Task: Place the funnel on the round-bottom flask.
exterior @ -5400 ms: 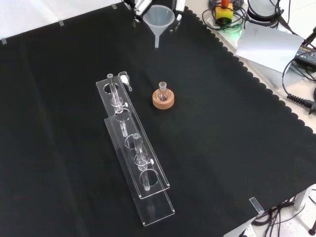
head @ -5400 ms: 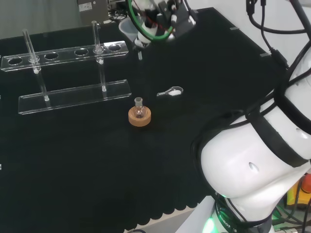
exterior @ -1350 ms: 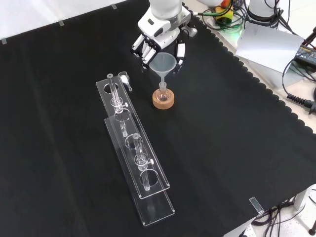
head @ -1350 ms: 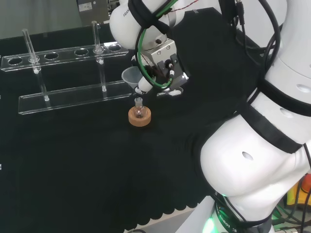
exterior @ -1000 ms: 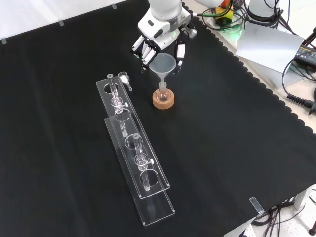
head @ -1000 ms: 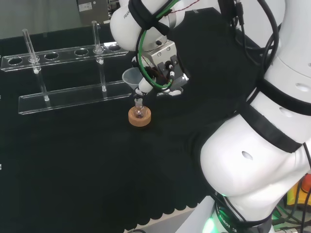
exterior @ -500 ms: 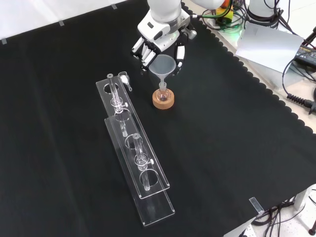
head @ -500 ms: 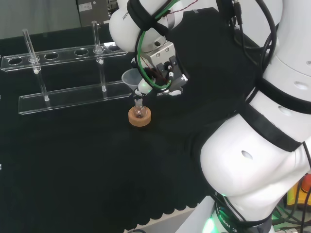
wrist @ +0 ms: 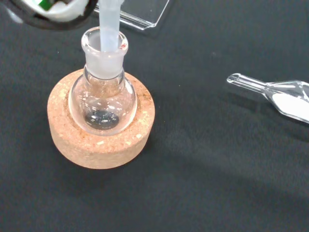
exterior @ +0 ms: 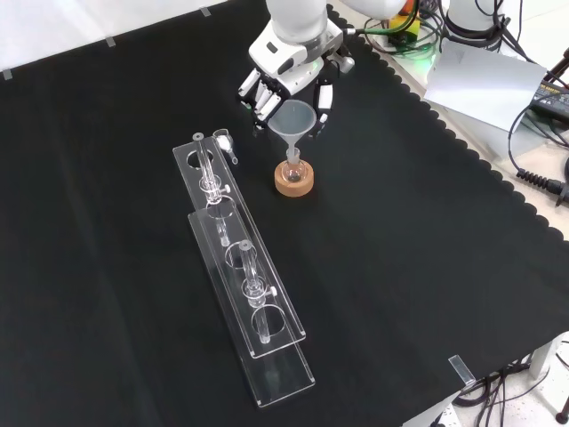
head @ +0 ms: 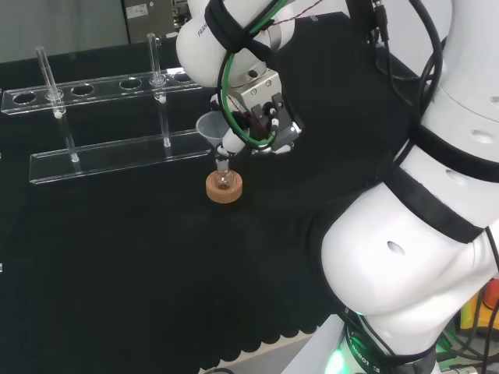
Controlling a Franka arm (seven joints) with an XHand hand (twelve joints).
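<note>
A small clear round-bottom flask [wrist: 102, 99] stands upright in a cork ring [wrist: 101, 140] near the middle of the cloth. The translucent white funnel [exterior: 292, 118] hangs straight above it, and in the wrist view its stem [wrist: 108, 24] reaches into the mouth of the flask's neck. The black and white hand [exterior: 284, 76] is shut on the funnel, with fingers curled round its cone from behind in the front view. In the head view the hand [head: 261, 113] sits just right of the funnel [head: 210, 125], above the flask [head: 224, 179].
A long clear test-tube rack [exterior: 240, 267] with a few tubes lies left of the flask in the front view. A small clear scoop [wrist: 285, 99] with white powder lies on the cloth near the cork ring. The arm's white links [head: 421, 257] stand at the head view's right.
The hand has carried the funnel from the cloth's far edge to above the flask. Over the last second it has sunk slightly, and the stem now stands in the neck.
</note>
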